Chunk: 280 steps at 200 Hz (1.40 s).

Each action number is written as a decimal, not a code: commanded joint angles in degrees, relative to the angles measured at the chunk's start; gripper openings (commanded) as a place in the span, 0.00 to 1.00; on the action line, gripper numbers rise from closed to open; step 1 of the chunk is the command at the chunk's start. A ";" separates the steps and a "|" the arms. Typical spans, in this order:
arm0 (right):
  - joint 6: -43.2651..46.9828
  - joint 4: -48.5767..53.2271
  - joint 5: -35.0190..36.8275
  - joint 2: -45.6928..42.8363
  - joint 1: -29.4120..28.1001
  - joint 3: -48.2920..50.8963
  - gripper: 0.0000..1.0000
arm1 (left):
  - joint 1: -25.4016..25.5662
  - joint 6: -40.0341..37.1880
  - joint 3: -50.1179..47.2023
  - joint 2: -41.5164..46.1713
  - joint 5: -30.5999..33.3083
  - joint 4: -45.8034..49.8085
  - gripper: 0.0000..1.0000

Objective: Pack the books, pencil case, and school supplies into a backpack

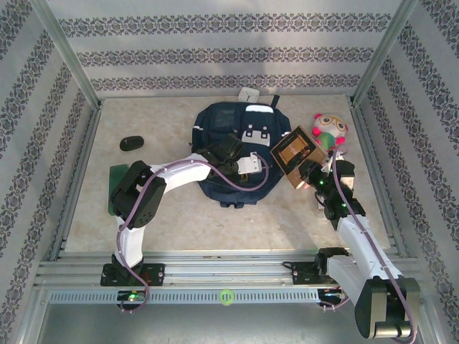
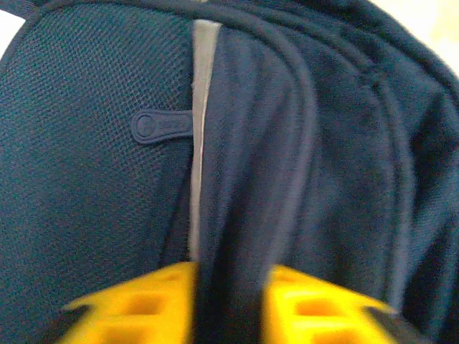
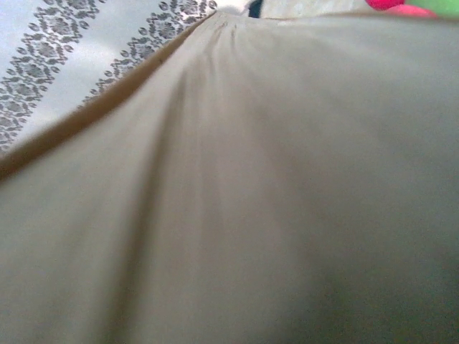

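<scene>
The navy backpack (image 1: 228, 122) lies flat in the middle of the table. My left gripper (image 1: 251, 170) reaches over its front. In the left wrist view its yellow fingers (image 2: 143, 301) are shut on a raised fold of the backpack's fabric (image 2: 237, 179) beside the grey stripe (image 2: 203, 107). My right gripper (image 1: 308, 175) is shut on the lower corner of the brown book (image 1: 292, 153), holding it tilted above the table at the backpack's right edge. The book's pale surface (image 3: 272, 186) hides the right fingers. The green book (image 1: 114, 185) lies at the left, partly under my left arm. A small pale pencil case (image 1: 251, 94) sits just beyond the backpack's top.
A black oval object (image 1: 131, 143) lies left of the backpack. A pink-and-green plush toy (image 1: 329, 130) sits at the right, close behind the lifted book. Patterned walls and metal posts close in the table on three sides.
</scene>
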<state>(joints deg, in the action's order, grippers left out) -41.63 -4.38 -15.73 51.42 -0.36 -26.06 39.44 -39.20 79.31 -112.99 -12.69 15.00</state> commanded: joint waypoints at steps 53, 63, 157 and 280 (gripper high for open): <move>4.27 -6.54 -5.60 14.92 -5.58 -8.93 0.00 | 0.01 23.13 -10.41 16.66 5.24 8.87 0.00; 4.91 -7.48 -4.76 16.65 -7.49 -10.03 0.00 | 0.02 27.03 -12.24 18.88 5.49 9.17 0.00; 4.45 -4.88 4.62 9.33 -10.55 -15.61 0.00 | -0.04 45.53 -4.07 16.03 16.21 6.81 0.00; -8.14 22.07 6.28 -18.36 -9.46 -12.94 0.00 | -8.21 43.03 12.01 18.38 1.83 10.84 0.00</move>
<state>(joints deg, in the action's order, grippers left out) -44.80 18.31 -1.56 30.26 -9.87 -39.24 32.95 3.40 88.23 -99.37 -6.33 27.27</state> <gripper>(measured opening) 0.174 0.043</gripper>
